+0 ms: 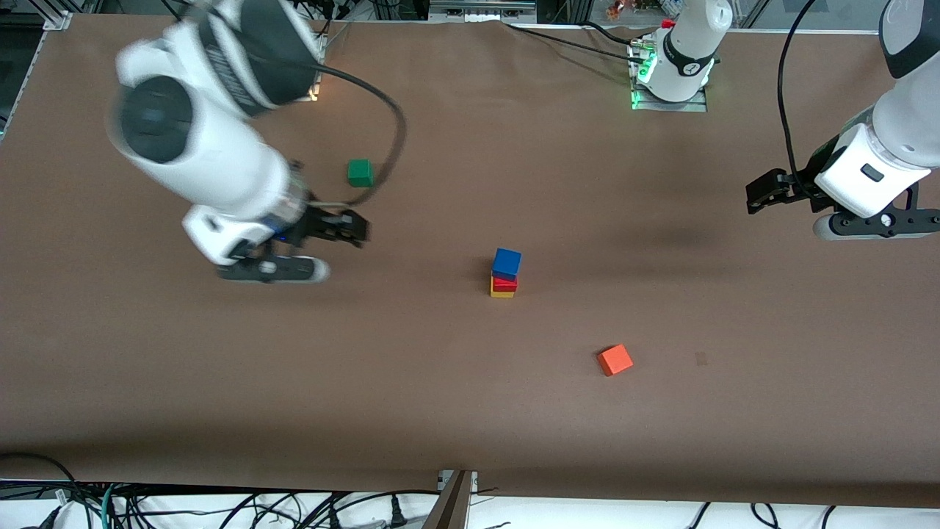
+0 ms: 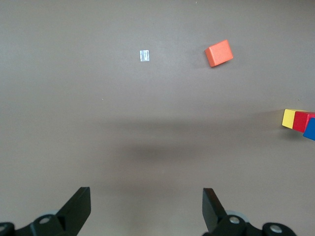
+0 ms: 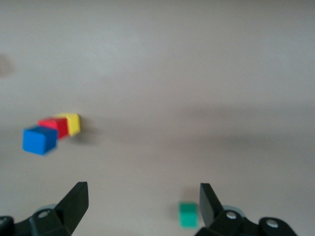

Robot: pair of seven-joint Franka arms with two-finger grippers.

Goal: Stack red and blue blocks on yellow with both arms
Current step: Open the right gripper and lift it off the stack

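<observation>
The blue block (image 1: 507, 262) sits on the red block (image 1: 504, 282), which sits on the yellow block (image 1: 501, 292), a stack near the table's middle. The stack shows in the left wrist view, yellow (image 2: 289, 118), red (image 2: 300, 122), blue (image 2: 310, 130), and in the right wrist view, blue (image 3: 39, 139), red (image 3: 55, 126), yellow (image 3: 71, 123). My right gripper (image 1: 351, 227) is open and empty, up in the air toward the right arm's end. My left gripper (image 1: 764, 192) is open and empty, raised over the left arm's end.
A green cube (image 1: 360, 173) lies farther from the front camera than the stack, near the right gripper; it also shows in the right wrist view (image 3: 187, 214). An orange-red cube (image 1: 615, 360) lies nearer the camera, also in the left wrist view (image 2: 219, 53). A small pale mark (image 2: 144, 56) is on the table.
</observation>
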